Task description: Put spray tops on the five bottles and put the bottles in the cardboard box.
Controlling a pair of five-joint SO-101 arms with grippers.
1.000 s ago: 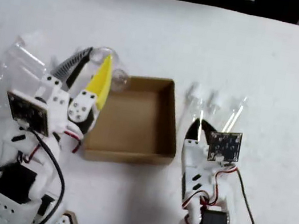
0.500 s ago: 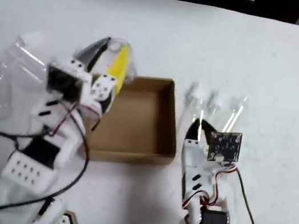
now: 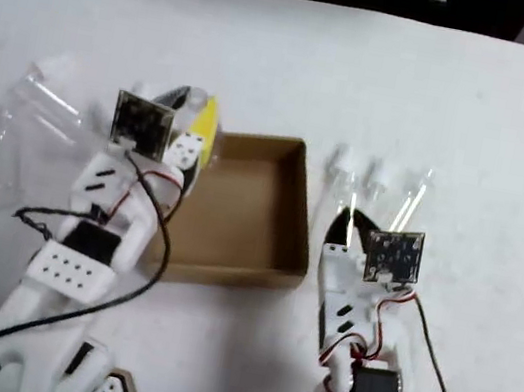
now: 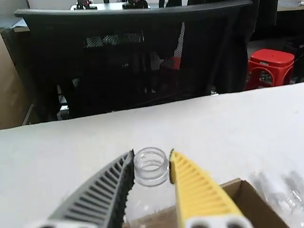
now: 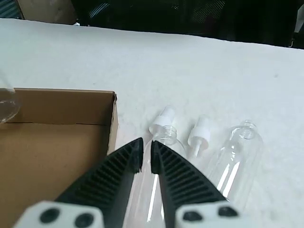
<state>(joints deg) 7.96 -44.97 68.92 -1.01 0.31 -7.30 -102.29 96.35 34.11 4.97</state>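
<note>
Grey and yellow jaws of the left gripper [image 4: 151, 154] stand narrowly apart, pressed against either side of the open neck of a clear bottle [image 4: 151, 172], which carries no spray top. From overhead, this grip sits at the 10 o'clock corner of the cardboard box [image 3: 240, 207], with the bottle's body just outside the box wall.

The black jaws of the right gripper [image 5: 146, 145] are drawn almost together, a thin slit left between the tips, and they hold nothing. Seen from above, this gripper lies at the box's 3 o'clock side, just beside its wall, pointing toward 12 o'clock.

Directly past its tips a second bottle [image 5: 166, 134] lies on the white table [image 3: 294, 70], with a white spray top [image 5: 162, 118] at its neck; whether the top is seated cannot be told. A loose spray top [image 5: 199, 132] rests beside it, and next to that an open-necked bottle [image 5: 240, 154] lies on its side. All three sit at roughly 2 o'clock from the box.

At the box's 9 o'clock, beyond the left arm, more clear bottles [image 3: 26, 124] lie together, their outlines hard to separate.

Behind the table's 12 o'clock edge stand a black mesh chair [image 4: 142, 57] and a red stool [image 4: 266, 66].
</note>
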